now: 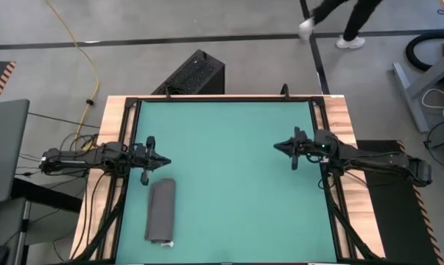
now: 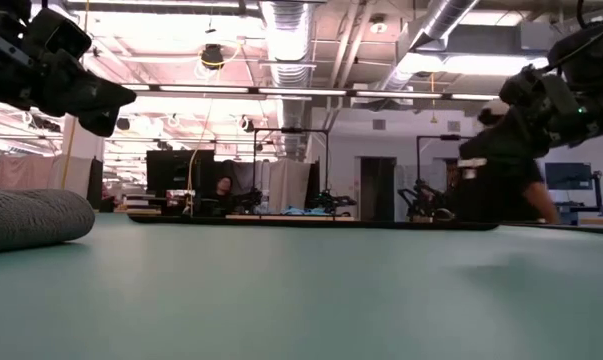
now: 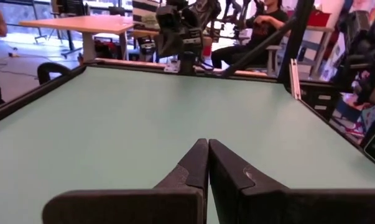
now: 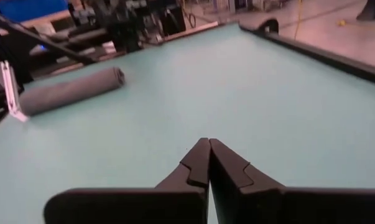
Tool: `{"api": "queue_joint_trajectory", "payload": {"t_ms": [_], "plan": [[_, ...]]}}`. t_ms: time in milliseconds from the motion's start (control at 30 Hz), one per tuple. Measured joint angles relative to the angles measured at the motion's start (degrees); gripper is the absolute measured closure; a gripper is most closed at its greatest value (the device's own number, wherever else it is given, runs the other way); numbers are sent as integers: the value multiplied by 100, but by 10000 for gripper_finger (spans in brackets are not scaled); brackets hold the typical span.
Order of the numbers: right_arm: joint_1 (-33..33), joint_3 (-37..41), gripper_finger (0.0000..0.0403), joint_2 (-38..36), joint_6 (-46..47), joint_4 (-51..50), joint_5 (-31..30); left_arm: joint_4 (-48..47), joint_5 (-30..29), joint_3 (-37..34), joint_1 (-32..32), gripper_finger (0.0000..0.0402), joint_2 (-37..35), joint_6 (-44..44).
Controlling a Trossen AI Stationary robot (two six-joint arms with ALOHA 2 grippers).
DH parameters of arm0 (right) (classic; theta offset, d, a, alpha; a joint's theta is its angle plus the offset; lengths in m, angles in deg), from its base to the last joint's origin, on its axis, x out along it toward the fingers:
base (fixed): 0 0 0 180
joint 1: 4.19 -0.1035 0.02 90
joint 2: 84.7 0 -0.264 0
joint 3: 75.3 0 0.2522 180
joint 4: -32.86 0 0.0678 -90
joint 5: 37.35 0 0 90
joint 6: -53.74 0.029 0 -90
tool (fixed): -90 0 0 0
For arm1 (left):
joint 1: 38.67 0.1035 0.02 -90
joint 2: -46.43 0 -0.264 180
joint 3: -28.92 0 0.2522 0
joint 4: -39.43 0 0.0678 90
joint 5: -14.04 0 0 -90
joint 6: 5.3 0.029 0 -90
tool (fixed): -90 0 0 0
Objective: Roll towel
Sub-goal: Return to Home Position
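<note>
Grey cloth first: your towel point(image 1: 160, 211) lies rolled into a snug cylinder on the teal desk point(image 1: 236, 184), near the desk's left edge toward the bottom of the high view, with a small white tag showing at its lower end. It rests apart from both tools. Your left tool point(image 1: 165, 159) hangs above the desk's left side, near the roll's upper end but clear of it, its two fingers pressed together at the tips and holding nothing. Your right tool point(image 1: 277, 146) hangs over the right side, well apart from the towel, fingers likewise closed tip to tip and empty. You can see the two tools pointing toward each other across the middle of the desk.
</note>
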Motion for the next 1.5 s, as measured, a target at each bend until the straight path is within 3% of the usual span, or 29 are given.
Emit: {"api": "queue_joint_trajectory", "payload": {"t_ms": [533, 1500], "plan": [[-2, 4, 370, 2, -20, -636, -9, -2, 2, -1, -2, 402, 0, 14], [-2, 10, 370, 2, -17, -644, -22, -7, -8, -2, -15, 401, 1, 6]]}}
